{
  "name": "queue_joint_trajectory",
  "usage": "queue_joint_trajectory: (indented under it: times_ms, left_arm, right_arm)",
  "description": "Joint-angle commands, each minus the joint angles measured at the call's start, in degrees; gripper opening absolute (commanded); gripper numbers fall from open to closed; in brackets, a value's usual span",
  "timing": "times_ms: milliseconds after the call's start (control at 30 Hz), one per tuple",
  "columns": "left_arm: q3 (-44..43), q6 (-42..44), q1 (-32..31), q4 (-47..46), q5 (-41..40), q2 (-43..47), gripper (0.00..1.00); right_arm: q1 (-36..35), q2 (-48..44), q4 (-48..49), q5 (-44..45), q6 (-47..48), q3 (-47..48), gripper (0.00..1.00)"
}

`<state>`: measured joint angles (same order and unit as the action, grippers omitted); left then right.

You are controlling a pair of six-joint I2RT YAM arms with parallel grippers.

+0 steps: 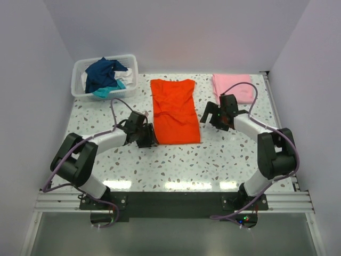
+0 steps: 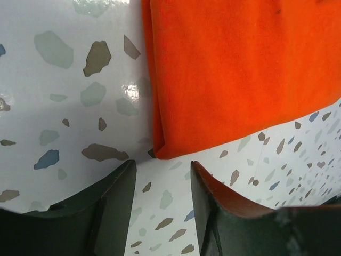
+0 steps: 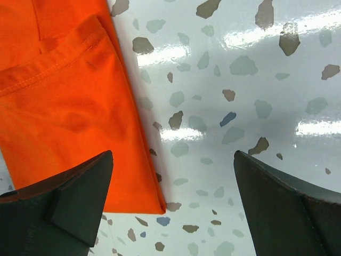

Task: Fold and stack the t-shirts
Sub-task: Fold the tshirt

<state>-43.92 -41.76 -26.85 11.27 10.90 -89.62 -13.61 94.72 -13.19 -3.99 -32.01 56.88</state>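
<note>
- Dark fingers of my left hand stand a narrow gap apart, with only speckled surface between them.
- Just beyond their tips lies a folded corner of the orange-red t-shirt.
- That shirt lies flat, folded into a long rectangle, in the middle of the surface.
- My right hand is spread wide and holds nothing; one finger hangs over the shirt's right edge, the other over bare surface beside it.
- Whether that finger touches the cloth, I cannot tell.
- Off the shirt's far-right corner lies the folded light pink t-shirt.
- Off its far-left corner stands a white basket with crumpled navy, teal and white shirts.
</note>
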Motion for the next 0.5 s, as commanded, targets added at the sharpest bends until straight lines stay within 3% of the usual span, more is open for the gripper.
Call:
queue_joint_trajectory:
  times_ms: [0,167,267,300,400,467]
  left_arm:
    - [-2.31,0.62,-0.13,-3.35,1.06,-1.25,0.49]
    - [-2.83,0.45,-0.13,-3.88,-0.17,-3.54,0.44]
    - [-3.71,0.97,-0.13,-3.80,0.18,-5.12,0.31]
    - [-3.89,1.06,-0.13,-3.54,0.35,-5.38,0.22]
    - [-3.37,1.33,-0.13,-3.62,0.44,-4.95,0.06]
    - [-2.23,1.15,-0.13,-4.40,0.44,-4.42,0.00]
  right_arm:
    - [-0.19,-5.24,2.82,0.21,-1.04,-1.42,0.99]
    - [-0.19,-8.22,2.56,-1.19,-1.04,-5.20,0.99]
    - [-0.19,-9.28,1.59,-1.28,-0.77,-6.69,0.99]
    - [-0.11,-9.98,1.24,-1.28,-0.69,-7.05,0.99]
    - [-0.19,-11.04,0.54,-2.33,-0.42,-8.10,0.99]
    - [-0.19,-11.75,1.67,-6.52,-1.03,-9.59,0.98]
